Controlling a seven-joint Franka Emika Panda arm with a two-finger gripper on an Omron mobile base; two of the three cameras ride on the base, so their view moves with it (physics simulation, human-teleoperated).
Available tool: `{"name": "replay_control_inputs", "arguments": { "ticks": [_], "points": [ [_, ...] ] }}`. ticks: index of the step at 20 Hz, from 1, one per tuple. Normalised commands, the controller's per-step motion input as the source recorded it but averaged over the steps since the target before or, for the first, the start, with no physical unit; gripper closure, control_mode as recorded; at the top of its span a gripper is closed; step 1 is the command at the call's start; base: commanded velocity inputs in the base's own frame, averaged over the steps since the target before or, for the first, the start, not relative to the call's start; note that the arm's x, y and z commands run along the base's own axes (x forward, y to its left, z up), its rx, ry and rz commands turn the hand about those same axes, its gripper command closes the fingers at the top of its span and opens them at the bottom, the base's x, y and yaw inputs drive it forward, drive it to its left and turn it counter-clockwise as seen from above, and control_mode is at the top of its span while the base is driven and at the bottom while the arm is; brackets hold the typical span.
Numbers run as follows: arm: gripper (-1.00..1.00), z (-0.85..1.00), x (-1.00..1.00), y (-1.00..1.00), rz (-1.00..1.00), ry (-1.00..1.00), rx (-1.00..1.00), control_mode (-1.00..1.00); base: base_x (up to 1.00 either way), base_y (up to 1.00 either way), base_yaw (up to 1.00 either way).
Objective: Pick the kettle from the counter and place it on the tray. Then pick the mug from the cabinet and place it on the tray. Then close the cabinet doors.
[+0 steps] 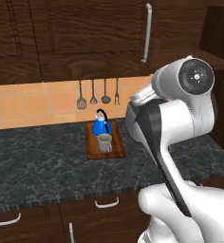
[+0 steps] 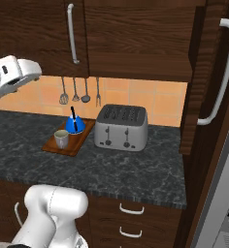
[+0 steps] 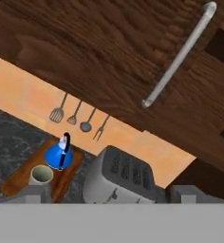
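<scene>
Claw hanging empty and spread before the cabinet doors (image 3: 109, 52)

The gripper (image 3: 107, 195), fingertips (image 3: 37, 193) set wide apart and clasping nothing, is pointing at the toaster (image 3: 121, 178). Below and well apart, the kettle (image 3: 60, 154) and mug (image 3: 41, 175) are sitting side by side on the tray (image 3: 19, 180), resting on the counter (image 1: 38, 161).

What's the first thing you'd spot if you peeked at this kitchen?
The bright blue kettle pops out first, standing on the wooden tray on the dark counter, with the grey mug just in front of it. Next to the tray sits a shiny silver toaster. Four utensils hang on the orange tiled wall behind.
</scene>
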Motion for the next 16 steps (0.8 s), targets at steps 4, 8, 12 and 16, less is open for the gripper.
{"name": "replay_control_inputs", "arguments": {
  "ticks": [4, 8, 12, 16],
  "points": [
    [-1.0, -0.01, -0.49, 0.0, -0.33, 0.04, 0.65, -1.0, 0.0, 0.0, 0.0],
    [-1.0, -0.19, -0.43, 0.01, -0.36, -0.08, 0.71, -1.0, 0.0, 0.0, 0.0],
    [-1.0, -0.48, -0.19, 0.2, -0.53, -0.32, 0.67, -1.0, 0.0, 0.0, 0.0],
    [-1.0, -0.29, 0.1, 0.17, -0.73, -0.08, 0.66, -1.0, 0.0, 0.0, 0.0]
  ]
}}
